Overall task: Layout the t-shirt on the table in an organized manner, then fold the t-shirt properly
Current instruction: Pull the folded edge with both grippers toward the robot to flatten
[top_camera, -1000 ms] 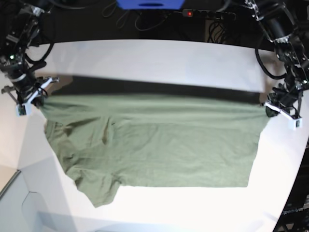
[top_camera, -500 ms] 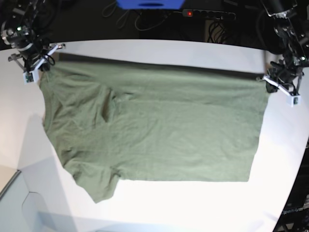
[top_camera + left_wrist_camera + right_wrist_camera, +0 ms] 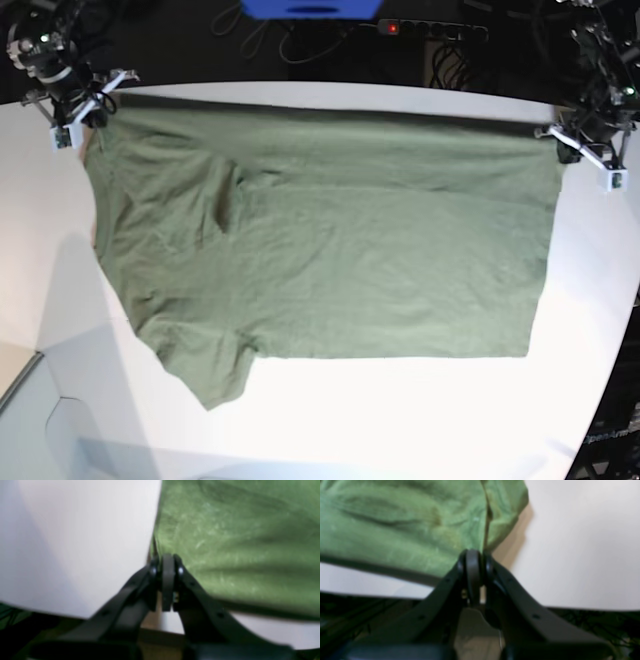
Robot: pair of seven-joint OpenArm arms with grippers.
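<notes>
T-shirt point(image 3: 330, 240) whole from base; wrist views only pinched corners.

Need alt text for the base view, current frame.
An olive-green t-shirt lies spread on a white table, its far edge pinched at both corners by the left gripper and right gripper. One sleeve points toward the near edge.

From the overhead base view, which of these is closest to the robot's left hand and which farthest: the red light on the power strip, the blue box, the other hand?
1. Blue box, back centre, nearest to the left hand.
2. Red light on the power strip, back.
3. Right hand, opposite t-shirt corner, farthest.
</notes>
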